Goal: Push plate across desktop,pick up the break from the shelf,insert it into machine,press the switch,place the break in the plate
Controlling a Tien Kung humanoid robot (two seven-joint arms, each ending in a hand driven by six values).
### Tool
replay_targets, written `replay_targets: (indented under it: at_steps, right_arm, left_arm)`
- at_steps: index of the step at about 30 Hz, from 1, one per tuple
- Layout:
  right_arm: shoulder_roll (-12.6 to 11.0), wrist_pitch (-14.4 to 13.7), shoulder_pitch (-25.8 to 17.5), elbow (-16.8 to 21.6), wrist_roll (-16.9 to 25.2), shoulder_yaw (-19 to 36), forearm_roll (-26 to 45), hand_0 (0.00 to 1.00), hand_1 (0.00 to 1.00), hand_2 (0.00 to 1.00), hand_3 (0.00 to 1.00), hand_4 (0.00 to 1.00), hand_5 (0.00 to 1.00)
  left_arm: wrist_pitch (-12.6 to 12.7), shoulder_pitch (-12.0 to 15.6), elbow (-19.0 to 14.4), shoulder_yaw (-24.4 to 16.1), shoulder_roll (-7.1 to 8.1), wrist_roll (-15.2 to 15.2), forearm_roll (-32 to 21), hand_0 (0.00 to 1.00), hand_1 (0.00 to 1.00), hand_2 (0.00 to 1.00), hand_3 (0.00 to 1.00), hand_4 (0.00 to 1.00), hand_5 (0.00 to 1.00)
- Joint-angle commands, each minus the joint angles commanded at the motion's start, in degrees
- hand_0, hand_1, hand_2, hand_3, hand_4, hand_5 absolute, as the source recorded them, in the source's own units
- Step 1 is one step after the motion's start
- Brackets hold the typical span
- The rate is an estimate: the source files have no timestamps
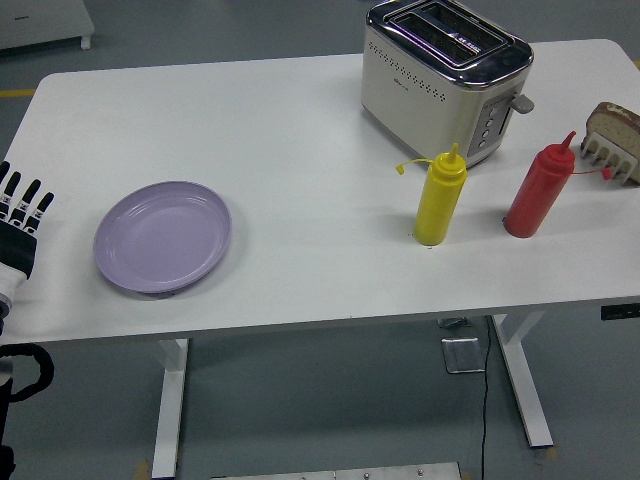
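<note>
Purple plate (163, 236) lies near the left hand (20, 225); toaster (445, 75) print unreadable.

bright, even overhead light | soft short shadows | glare on toaster (445, 75) top | sharp focus

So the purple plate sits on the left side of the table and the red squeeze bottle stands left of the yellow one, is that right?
Not quite. In the head view the red squeeze bottle stands right of the yellow one. The purple plate is indeed on the left side of the table.

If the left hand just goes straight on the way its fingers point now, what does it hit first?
Probably nothing: the left hand points up the picture along the table's left edge, and the plate lies off to its right.
</note>
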Motion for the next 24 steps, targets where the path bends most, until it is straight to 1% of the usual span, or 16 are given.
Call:
replay_targets:
  at_steps: [3, 6, 7, 11, 19, 24]
  right_arm:
    - [-0.2, -0.5, 0.1, 0.3, 0.4, -0.3, -1.6, 0.856, 0.814, 0.843, 0.899, 0.680, 0.424]
    - [-0.7, -1.4, 0.4, 0.9, 1.3, -1.0, -4.8, 0.856, 0.814, 0.843, 0.899, 0.680, 0.424]
    - [-0.8, -1.7, 0.4, 1.1, 1.5, -1.2, -5.8, 0.861, 0.823, 0.849, 0.901, 0.689, 0.395]
    - [-1.5, -2.8, 0.8, 1.9, 2.4, -2.2, -9.9, 0.861, 0.823, 0.849, 0.901, 0.689, 0.395]
    - [-3.1, -5.2, 1.5, 3.5, 3.7, -5.3, -19.4, 0.875, 0.838, 0.857, 0.901, 0.701, 0.385]
    - [-4.5, -7.7, 2.6, 3.3, 4.0, -8.3, -27.1, 0.875, 0.838, 0.857, 0.901, 0.701, 0.385]
  left_arm:
    - [-0.4, -0.1, 0.5, 0.4, 0.08, 0.2, 0.0, 0.886, 0.917, 0.992, 0.895, 0.638, 0.998]
    - [-1.1, -0.3, 1.4, 1.2, 0.16, 0.5, 0.0, 0.886, 0.917, 0.992, 0.895, 0.638, 0.998]
    - [-1.3, -0.3, 1.6, 1.5, 0.16, 0.6, 0.0, 0.888, 0.921, 0.993, 0.896, 0.640, 0.998]
    - [-1.6, -0.5, 2.4, 2.4, 0.08, 0.9, 0.1, 0.888, 0.921, 0.993, 0.896, 0.640, 0.998]
    - [-1.7, -0.9, 3.5, 3.7, -0.07, 1.0, 0.3, 0.889, 0.924, 0.995, 0.900, 0.651, 0.998]
    - [-1.8, -1.1, 4.0, 4.5, -0.17, 1.1, 0.2, 0.889, 0.924, 0.995, 0.900, 0.651, 0.998]
